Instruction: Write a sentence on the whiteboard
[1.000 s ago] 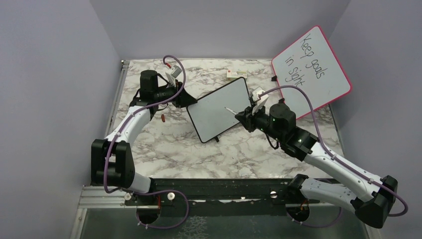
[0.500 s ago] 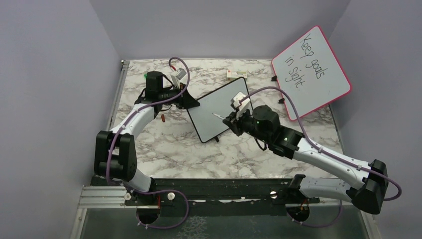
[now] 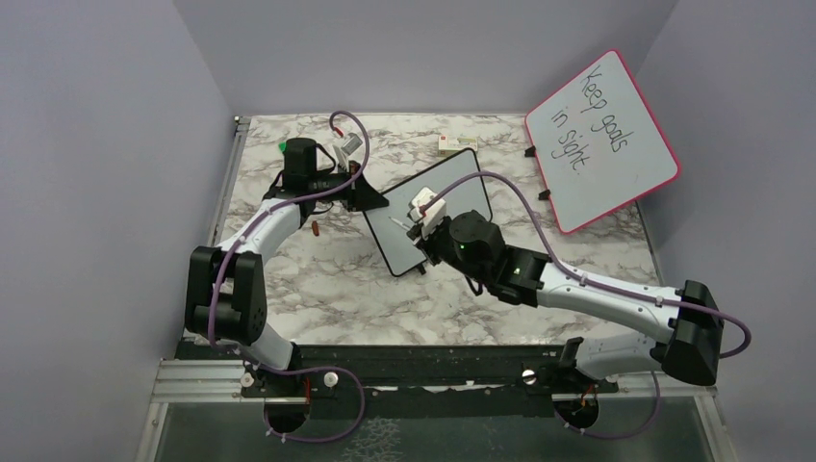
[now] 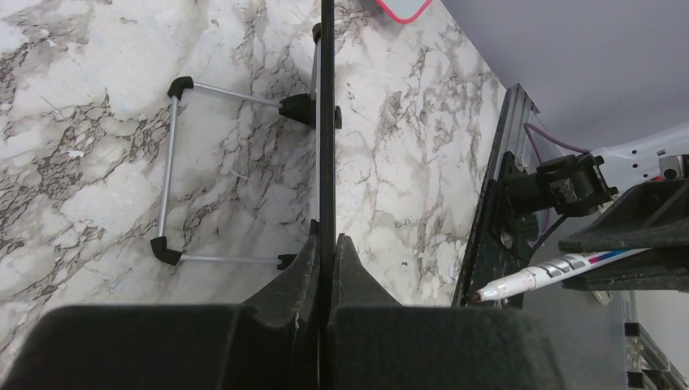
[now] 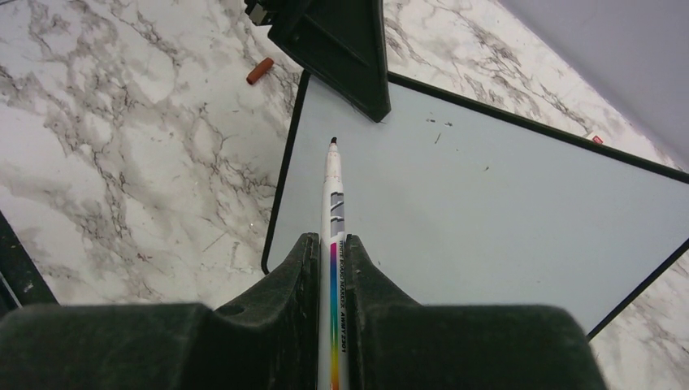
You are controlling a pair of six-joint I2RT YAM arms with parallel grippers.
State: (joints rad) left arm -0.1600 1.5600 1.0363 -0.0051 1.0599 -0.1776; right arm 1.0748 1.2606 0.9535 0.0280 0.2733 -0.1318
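Observation:
The small black-framed whiteboard stands tilted mid-table, its face blank apart from a few specks; no sentence shows on it. My left gripper is shut on its left edge, which appears edge-on in the left wrist view between my gripper. My right gripper is shut on a white marker, uncapped, with its dark tip over the board's left part near the left gripper. I cannot tell whether the tip touches. The marker also shows in the left wrist view.
A larger pink-framed board reading "Keep goals in sight" leans at the back right. A small box lies behind the whiteboard. A red cap lies on the marble left of it. A wire stand with black feet sits behind the board.
My right arm has swept left across the whiteboard with the marker, from its right part to its left part. My left arm shifted a little and has just closed on the board's edge.

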